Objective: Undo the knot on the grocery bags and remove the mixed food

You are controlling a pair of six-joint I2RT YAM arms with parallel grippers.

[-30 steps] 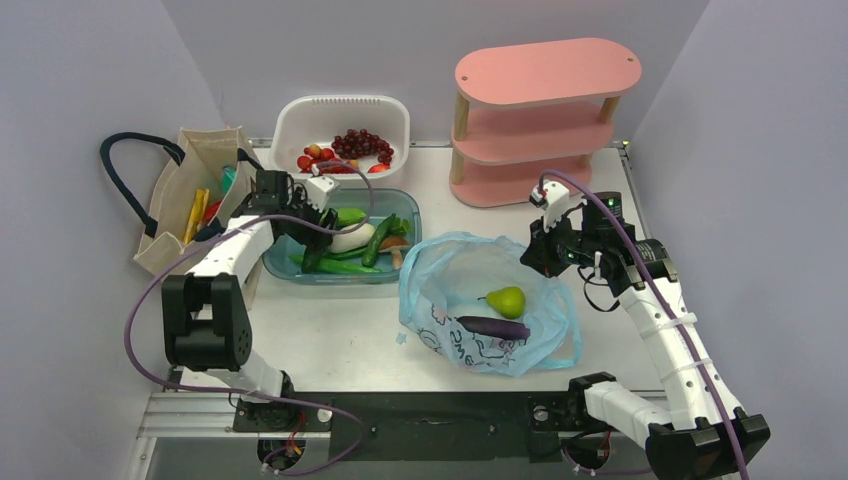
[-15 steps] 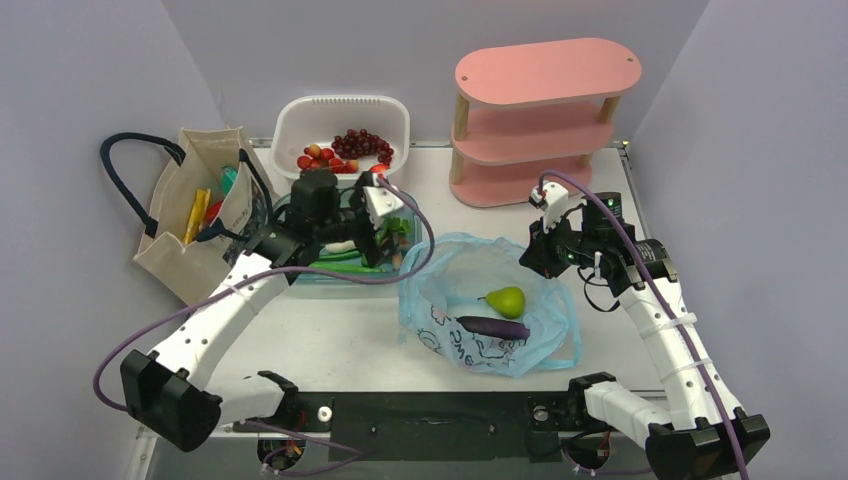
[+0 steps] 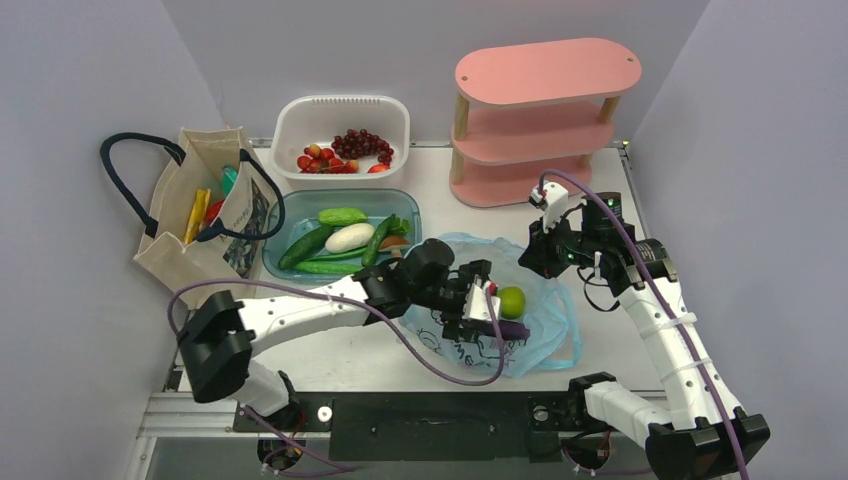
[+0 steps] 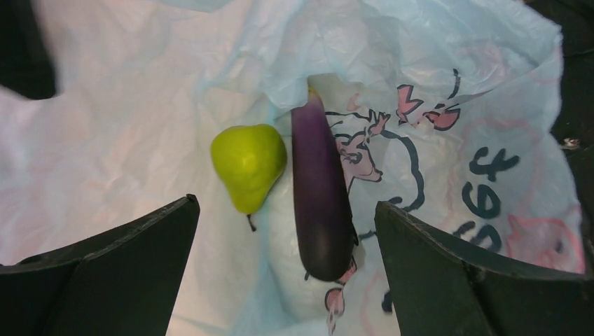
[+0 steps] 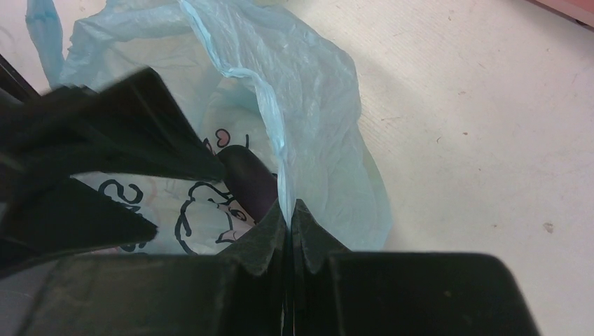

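L gripper point(image 4: 286, 210) is spread wide, w/ pear point(image 4: 246, 159) and eggplant point(image 4: 321, 203) lying just below, between its jaws, inside blue bag point(image 5: 308, 105). Bag rim is pinched by R gripper point(image 5: 288, 213), pressed shut, prob. so the mouth is held open for the pick

Counts one blue plastic bag point(image 3: 552, 335), one canvas tote point(image 3: 180, 235), one green pear point(image 4: 249, 162), one purple eggplant point(image 4: 319, 199), one white basket point(image 3: 290, 120), one teal tub point(image 3: 412, 215), one pink shelf point(image 3: 545, 72).
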